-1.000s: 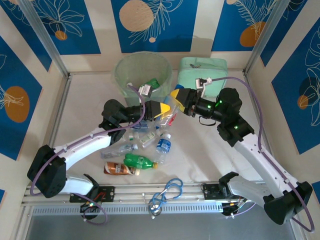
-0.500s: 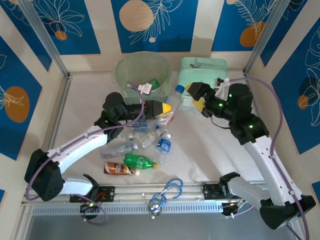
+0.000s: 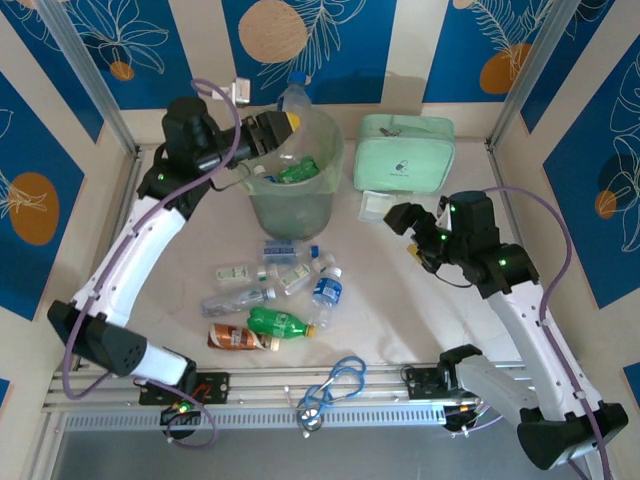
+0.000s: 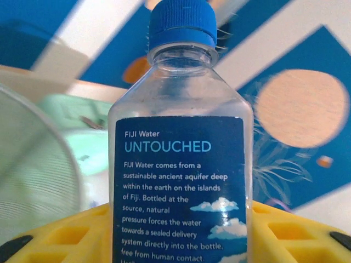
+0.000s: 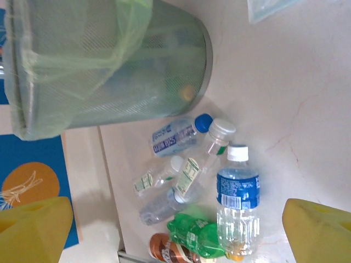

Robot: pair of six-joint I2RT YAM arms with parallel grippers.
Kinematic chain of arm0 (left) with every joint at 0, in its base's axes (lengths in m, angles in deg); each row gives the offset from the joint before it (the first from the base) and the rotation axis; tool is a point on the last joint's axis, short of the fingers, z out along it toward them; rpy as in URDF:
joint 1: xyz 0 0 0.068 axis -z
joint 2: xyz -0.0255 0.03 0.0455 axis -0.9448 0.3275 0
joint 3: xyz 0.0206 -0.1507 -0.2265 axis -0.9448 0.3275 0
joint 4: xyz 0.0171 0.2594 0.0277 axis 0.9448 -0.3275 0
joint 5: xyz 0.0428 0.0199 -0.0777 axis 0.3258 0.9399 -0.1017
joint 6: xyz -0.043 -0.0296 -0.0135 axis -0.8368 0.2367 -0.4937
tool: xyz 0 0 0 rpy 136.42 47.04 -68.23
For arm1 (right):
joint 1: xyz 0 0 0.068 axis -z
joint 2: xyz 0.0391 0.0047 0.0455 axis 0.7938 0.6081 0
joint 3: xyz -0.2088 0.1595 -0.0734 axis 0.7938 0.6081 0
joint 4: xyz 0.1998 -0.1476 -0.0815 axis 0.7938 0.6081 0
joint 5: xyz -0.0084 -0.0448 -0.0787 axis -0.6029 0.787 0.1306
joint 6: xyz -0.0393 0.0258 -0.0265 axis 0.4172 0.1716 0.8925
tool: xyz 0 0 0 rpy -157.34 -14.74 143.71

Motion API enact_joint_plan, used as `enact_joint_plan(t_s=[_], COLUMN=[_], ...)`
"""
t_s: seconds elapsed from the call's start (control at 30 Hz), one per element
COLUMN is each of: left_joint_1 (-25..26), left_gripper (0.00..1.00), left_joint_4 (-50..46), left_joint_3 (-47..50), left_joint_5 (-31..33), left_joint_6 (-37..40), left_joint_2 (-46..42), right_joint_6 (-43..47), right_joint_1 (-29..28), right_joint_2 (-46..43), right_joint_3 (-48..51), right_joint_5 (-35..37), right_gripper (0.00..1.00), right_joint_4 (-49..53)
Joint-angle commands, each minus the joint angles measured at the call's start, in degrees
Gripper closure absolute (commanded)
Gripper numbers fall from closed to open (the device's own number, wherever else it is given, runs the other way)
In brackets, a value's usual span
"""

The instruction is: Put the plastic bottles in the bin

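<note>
Moved: clear bottle (image 3: 293, 98) has been lifted off the bench (image 3: 400, 300) by the left jaws.
Left jaws: clamped on it.
Bin (image 3: 285, 205): just below them.
Right jaws: spread wide apart.

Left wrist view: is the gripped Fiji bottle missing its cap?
No, the Fiji bottle between the yellow left fingers has its blue cap on its neck.
</note>
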Motion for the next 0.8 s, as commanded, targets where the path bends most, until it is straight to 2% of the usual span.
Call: enact_joint_plan(t_s=[0.0, 0.2, 0.33, 0.43, 0.5, 0.6, 0.67, 0.77], left_joint_1=[-0.8, -1.6, -1.6, -1.6, -1.7, -2.0, -3.1, -5.7], left_gripper=[0.49, 0.47, 0.24, 0.13, 0.09, 0.06, 0.06, 0.15], left_joint_4=[-10.8, -13.9, -16.0, -18.3, -21.1, -25.7, -28.5, -32.1], left_joint_3=[-5.2, -7.6, -7.2, -9.0, -10.8, -12.6, -12.8, -12.1], left_joint_5=[6.9, 10.8, 15.1, 17.3, 21.0, 28.2, 30.9, 31.2], left_joint_6=[7.7, 11.0, 12.8, 14.9, 17.3, 20.9, 21.8, 21.7], left_joint_2=[4.5, 10.3, 10.7, 10.2, 9.5, 8.4, 8.1, 8.4], right_joint_6=[-0.6, -1.0, -0.7, -0.4, -0.2, -0.3, -0.3, -0.1], right_joint_1=[-1.9, -3.6, -3.7, -3.7, -3.7, -3.8, -3.8, -3.9], right_joint_2=[-1.2, -1.4, -1.4, -1.4, -1.4, -1.4, -1.5, -1.5], right_joint_3=[1.2, 2.3, 2.4, 2.4, 2.4, 2.6, 2.7, 2.9], right_joint_5=[1.4, 2.0, 2.1, 2.0, 2.1, 2.1, 2.1, 2.3], right_gripper=[0.02, 0.02, 0.02, 0.02, 0.02, 0.02, 0.02, 0.02], right_joint_4=[0.8, 0.3, 0.5, 0.8, 0.8, 0.9, 0.8, 1.1])
